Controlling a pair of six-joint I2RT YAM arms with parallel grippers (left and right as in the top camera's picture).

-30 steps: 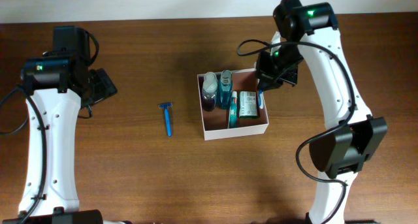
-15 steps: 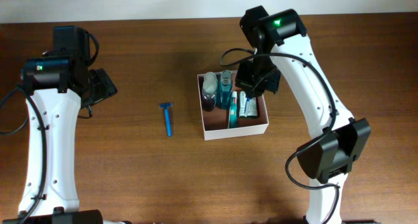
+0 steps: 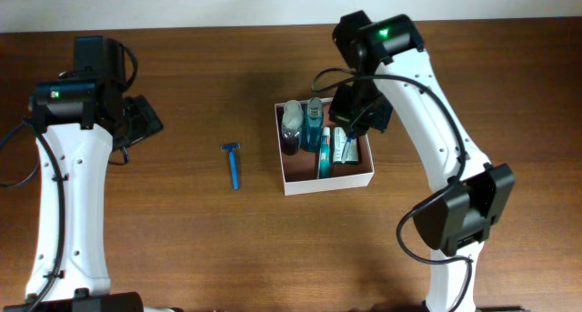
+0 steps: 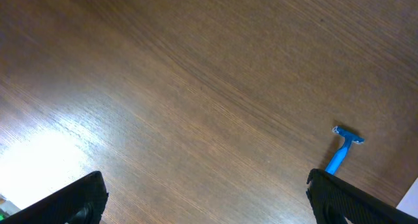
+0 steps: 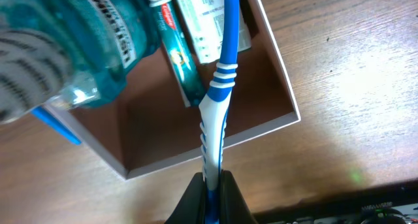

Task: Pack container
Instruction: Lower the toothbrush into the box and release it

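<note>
Right end effector point(image 5: 210, 185) clamps a blue toothbrush point(image 5: 219, 87), long axis slanting down over the container point(image 3: 327, 184) (square, open upward); left end effector point(image 4: 209, 201) gapes empty.

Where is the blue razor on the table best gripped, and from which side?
Grip the razor mid-handle, coming straight down from above and closing across the handle's narrow width: it lies flat on the table, its handle straight and slim.

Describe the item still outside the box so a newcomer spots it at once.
Find the white-walled container in the middle of the table. To its left in the overhead view, alone on bare wood, lies a small blue razor, head pointing up the picture. Unlike the bottles, it is outside the container and touches nothing.
</note>
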